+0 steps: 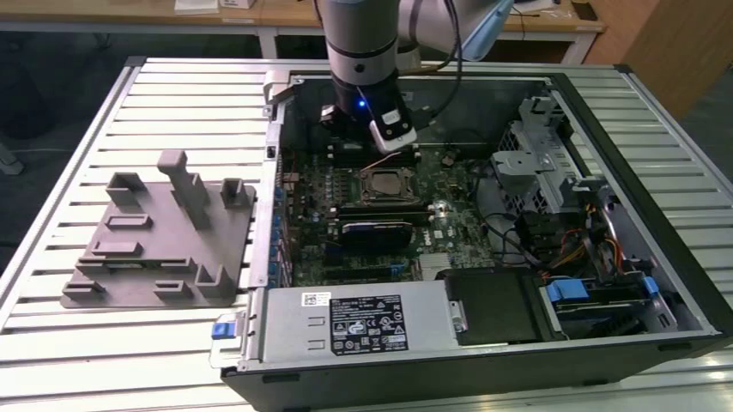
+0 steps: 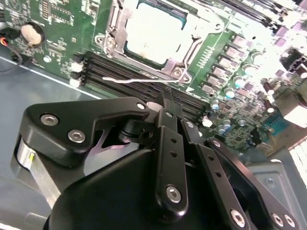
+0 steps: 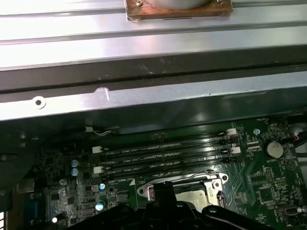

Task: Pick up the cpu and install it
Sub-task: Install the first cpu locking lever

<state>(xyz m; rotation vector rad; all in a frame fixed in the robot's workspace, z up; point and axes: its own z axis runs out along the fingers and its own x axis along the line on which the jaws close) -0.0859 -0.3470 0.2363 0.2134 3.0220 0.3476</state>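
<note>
1. The gripper (image 2: 162, 99) hangs over the memory slots (image 2: 112, 68), closed tight with nothing in it.
2. The cpu (image 2: 153, 31) lies flat in the socket (image 2: 109, 25) — just beyond the gripper's tips, not touching.

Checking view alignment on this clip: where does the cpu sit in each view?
Exterior view: cpu in the middle of the motherboard.
Second wrist view: cpu, a bright square beside the memory slots.
First wrist view: cpu beside the memory slots, partly hidden.
Shared landmark: socket frame around it.
</note>
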